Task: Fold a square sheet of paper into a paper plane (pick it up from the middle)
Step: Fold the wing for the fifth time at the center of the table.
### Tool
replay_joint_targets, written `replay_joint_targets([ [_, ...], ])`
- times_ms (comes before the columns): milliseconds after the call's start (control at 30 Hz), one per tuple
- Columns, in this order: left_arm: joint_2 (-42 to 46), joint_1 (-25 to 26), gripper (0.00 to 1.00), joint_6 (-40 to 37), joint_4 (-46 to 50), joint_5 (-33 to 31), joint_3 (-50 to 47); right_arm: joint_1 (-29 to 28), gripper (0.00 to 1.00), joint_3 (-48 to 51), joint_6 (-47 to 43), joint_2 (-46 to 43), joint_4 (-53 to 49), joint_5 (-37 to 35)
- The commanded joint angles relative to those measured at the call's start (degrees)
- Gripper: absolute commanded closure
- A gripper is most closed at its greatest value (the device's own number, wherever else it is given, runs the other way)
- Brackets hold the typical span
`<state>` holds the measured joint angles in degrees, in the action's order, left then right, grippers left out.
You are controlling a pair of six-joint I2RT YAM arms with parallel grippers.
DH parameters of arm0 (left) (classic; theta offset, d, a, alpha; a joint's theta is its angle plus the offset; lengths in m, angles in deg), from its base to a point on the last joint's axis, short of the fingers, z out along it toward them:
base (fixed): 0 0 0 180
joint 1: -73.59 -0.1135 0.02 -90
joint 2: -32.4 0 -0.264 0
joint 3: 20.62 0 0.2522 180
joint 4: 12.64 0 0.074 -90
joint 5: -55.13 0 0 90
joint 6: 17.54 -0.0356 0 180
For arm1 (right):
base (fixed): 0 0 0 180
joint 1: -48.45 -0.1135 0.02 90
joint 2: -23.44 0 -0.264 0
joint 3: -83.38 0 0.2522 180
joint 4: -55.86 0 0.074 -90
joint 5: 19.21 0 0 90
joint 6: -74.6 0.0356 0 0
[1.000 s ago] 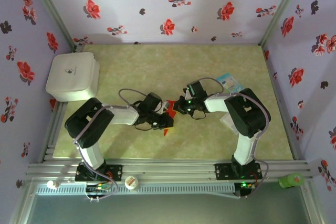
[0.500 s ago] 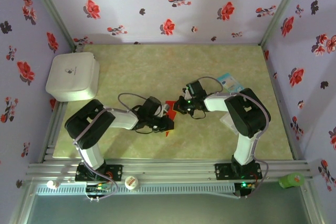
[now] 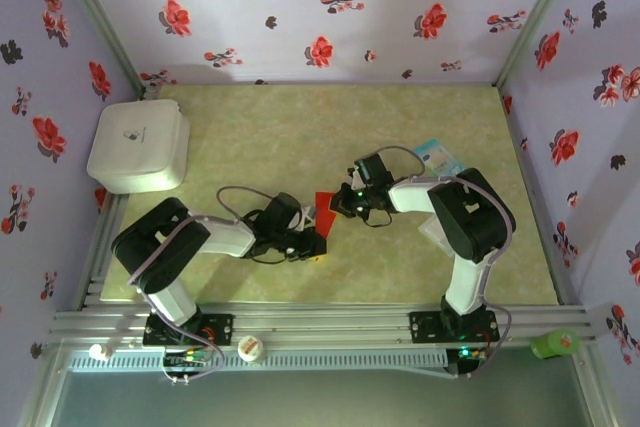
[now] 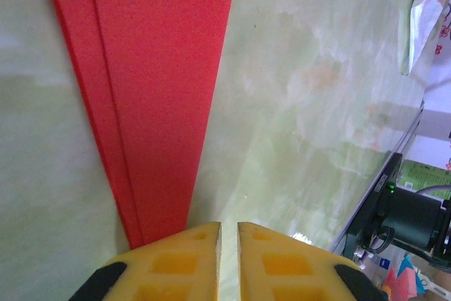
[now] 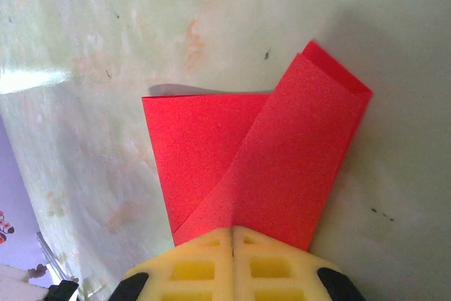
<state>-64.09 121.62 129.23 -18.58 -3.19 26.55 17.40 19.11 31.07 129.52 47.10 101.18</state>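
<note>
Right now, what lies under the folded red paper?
The pale green table shows around the red paper; a lower red layer peeks from beneath its top flap. Anything directly beneath is covered.

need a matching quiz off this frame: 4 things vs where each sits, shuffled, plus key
Things
1. folded red paper
2. white box
3. light-blue-and-white packet
4. green object

Places
A. near right corner, on the metal rail
B. middle of the table
C. far left corner of the table
D. right side of the table, just beyond the right arm

Pairs: 1-B, 2-C, 3-D, 4-A
</note>
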Motion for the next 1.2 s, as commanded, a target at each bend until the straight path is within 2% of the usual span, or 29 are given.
replay_joint_targets([
  [0, 0.4, 1.6, 0.85, 2.9, 2.0, 1.6, -2.8, 0.5, 1.00, 1.3, -1.6, 1.9, -7.6, -7.2],
  [267, 1.6, 2.5, 0.86, 2.5, 5.7, 1.1, -3.4, 0.5, 1.00, 1.5, -1.7, 1.8, -8.2, -7.7],
  [567, 4.6, 3.1, 0.87, -2.6, 17.7, -1.6, -0.5, 0.5, 1.00, 1.5, -1.9, 1.6, -8.3, -7.9],
  [767, 13.1, 2.4, 0.87, -3.8, 16.0, -4.0, 0.5, 0.5, 1.00, 1.6, -1.6, 1.3, -8.1, -7.4],
  [867, 16.0, -0.1, 0.85, -5.2, 16.9, -5.1, 1.6, 0.5, 1.00, 1.4, -1.5, 1.3, -7.9, -7.2],
  [1000, 12.4, -4.2, 0.85, -8.5, 18.2, -2.9, 6.0, 0.6, 1.00, 1.2, -1.5, 1.6, -7.8, -7.0],
  [1167, 4.4, -4.8, 0.87, -10.6, 19.2, -0.2, 14.8, 0.4, 1.00, 1.2, -1.3, 1.4, -7.9, -6.8],
])
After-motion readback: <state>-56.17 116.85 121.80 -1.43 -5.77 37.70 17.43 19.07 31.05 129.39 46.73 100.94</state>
